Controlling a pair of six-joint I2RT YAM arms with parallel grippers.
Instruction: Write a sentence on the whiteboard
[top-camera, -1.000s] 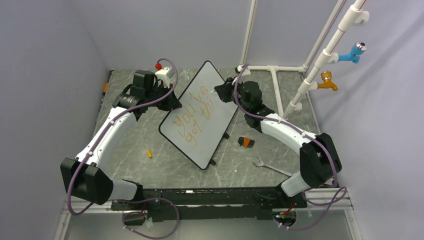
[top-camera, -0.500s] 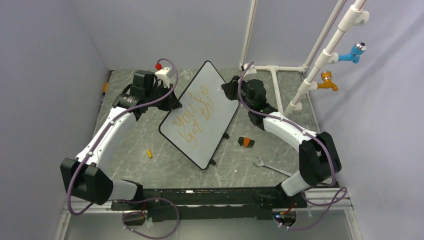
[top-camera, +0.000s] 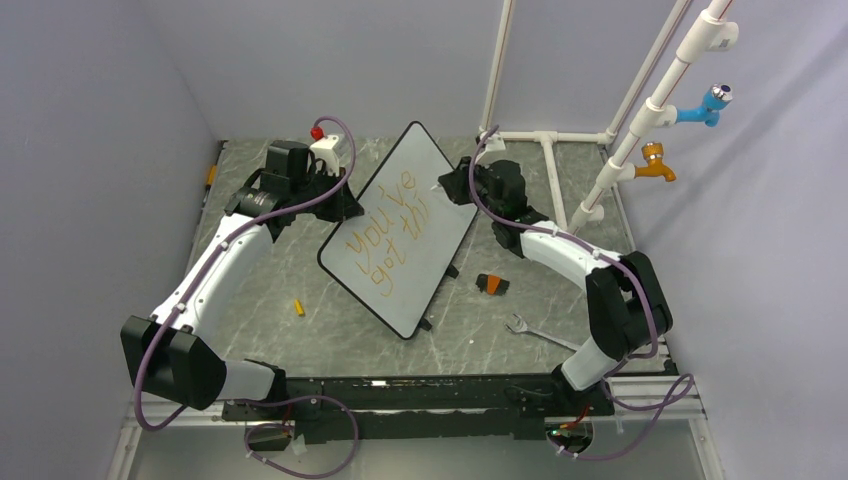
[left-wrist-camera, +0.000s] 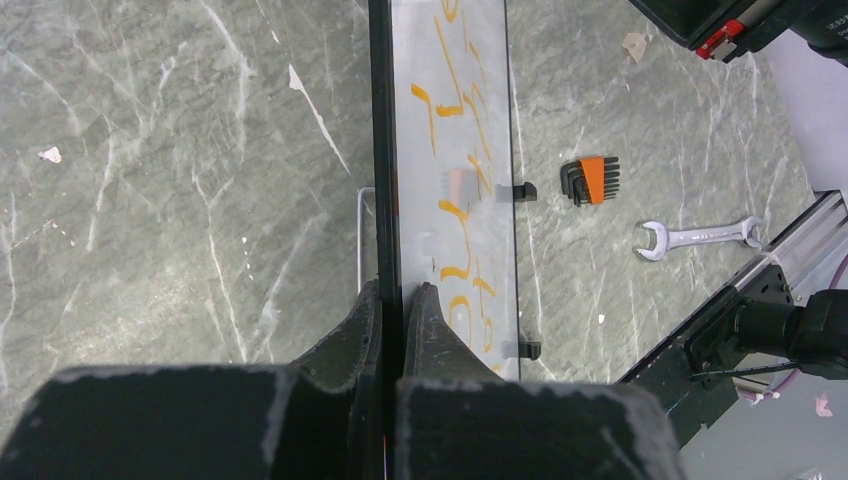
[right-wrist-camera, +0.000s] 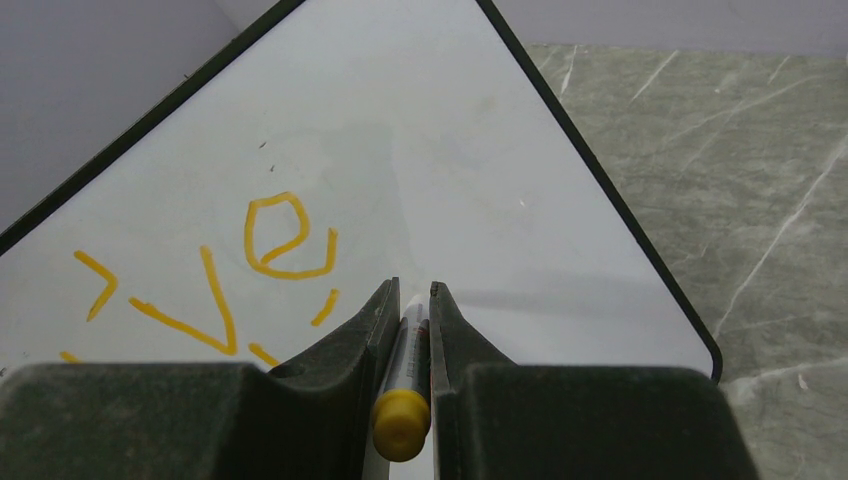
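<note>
Backed right hand (right-wrist-camera: 412, 292), clenched on yellow-ended marker (right-wrist-camera: 405, 380), off the large white black-rimmed whiteboard (top-camera: 415, 155) clamped in left hand (left-wrist-camera: 400, 290); probably done with the orange handwritten sentence (top-camera: 385, 235).

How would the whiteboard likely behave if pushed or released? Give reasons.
Probably stiff: the whiteboard looks flat though the left gripper clamps only its thin rim. Likely to tip if released, since it stands steeply on edge. Its face mirrors the hex keys, so probably smooth and slippery.
</note>
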